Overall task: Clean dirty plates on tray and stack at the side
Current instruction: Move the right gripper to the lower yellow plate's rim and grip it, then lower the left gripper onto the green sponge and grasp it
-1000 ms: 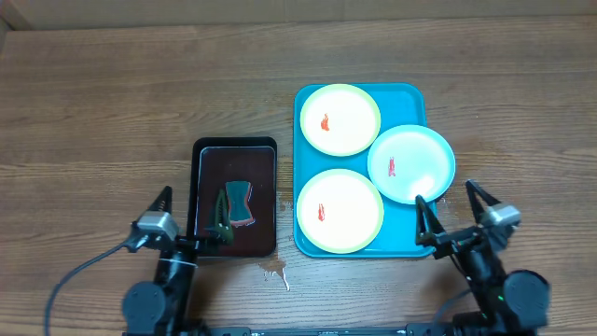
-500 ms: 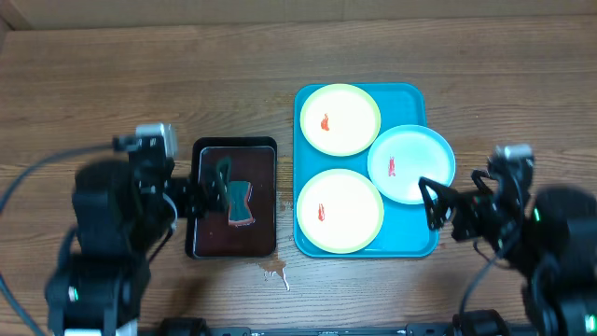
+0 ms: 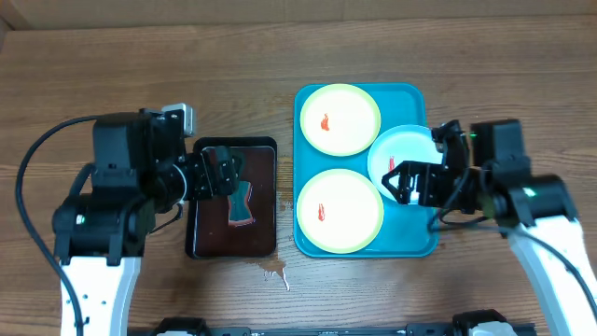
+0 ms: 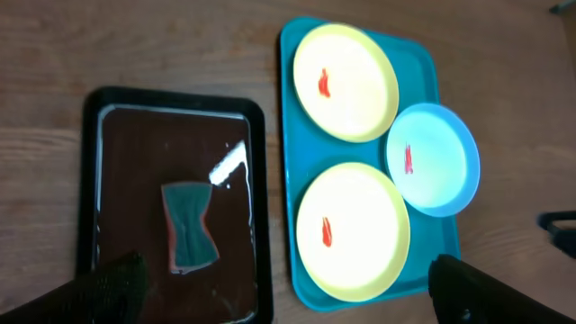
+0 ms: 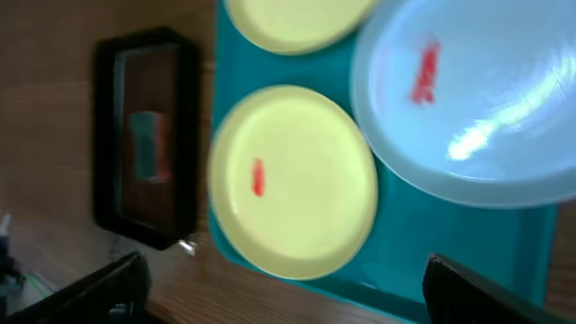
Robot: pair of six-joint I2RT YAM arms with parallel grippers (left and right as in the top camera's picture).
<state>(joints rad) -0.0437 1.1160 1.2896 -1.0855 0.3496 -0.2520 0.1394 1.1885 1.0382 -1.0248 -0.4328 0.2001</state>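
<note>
All three plates are on the turquoise tray (image 3: pixel 410 96), none of them stacked. The first yellow-green plate (image 3: pixel 339 119) sits at the tray's far end with a red smear on its face. The second yellow-green plate (image 3: pixel 340 211) is at the tray's near end, and it carries a red mark too. The pale blue plate (image 3: pixel 403 149) is on the tray's right side between those two, its edge meeting both. It hangs out past the tray's right rim and has a red streak near its middle. The right end effector (image 3: pixel 399 183) hovers over the tray's right side at the blue plate's near edge. Its fingers are spread wide and released, gripping nothing, and the right wrist view shows them well apart at the bottom corners. Just left of the tray lies a smaller black tray (image 3: pixel 254 241) with a dark glossy inside, and a teal and red sponge (image 3: pixel 241 205) rests in it. The left end effector (image 3: pixel 224 171) hangs over that black tray's far part, above the sponge. Its fingers are also parted wide and empty. A small stain (image 3: pixel 273 273) marks the wooden surface (image 3: pixel 140 75) off the tray's near left corner.
</note>
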